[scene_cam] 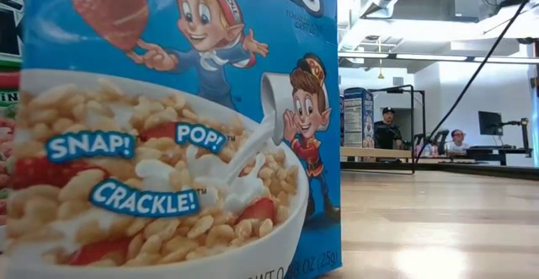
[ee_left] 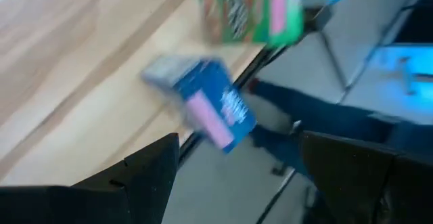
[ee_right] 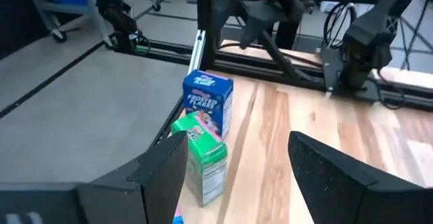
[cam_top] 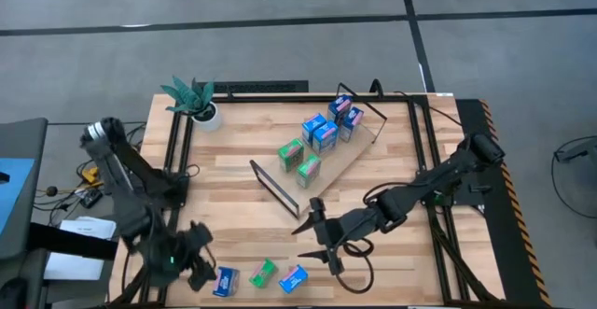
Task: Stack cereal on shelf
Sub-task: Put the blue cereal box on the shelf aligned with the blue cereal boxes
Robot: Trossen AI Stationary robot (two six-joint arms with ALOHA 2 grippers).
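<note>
The right gripper (cam_top: pixel 315 227) reaches high over the table's near part, its arm stretched from the right edge, fingers spread and holding nothing. Just before it stand a green box (ee_right: pixel 201 156) and a blue box (ee_right: pixel 207 103) reading "Frosted Flakes". The left gripper (cam_top: pixel 193 256) hangs bent at the near-left corner, also released, with the same blue box (cam_top: pixel 226 280) just beside it. Only the high view shows the shelf (cam_top: pixel 322 164), beyond the right gripper, carrying six boxes. The low view alone shows a big box (scene_cam: pixel 168 127) printed "SNAP! CRACKLE! POP!".
</note>
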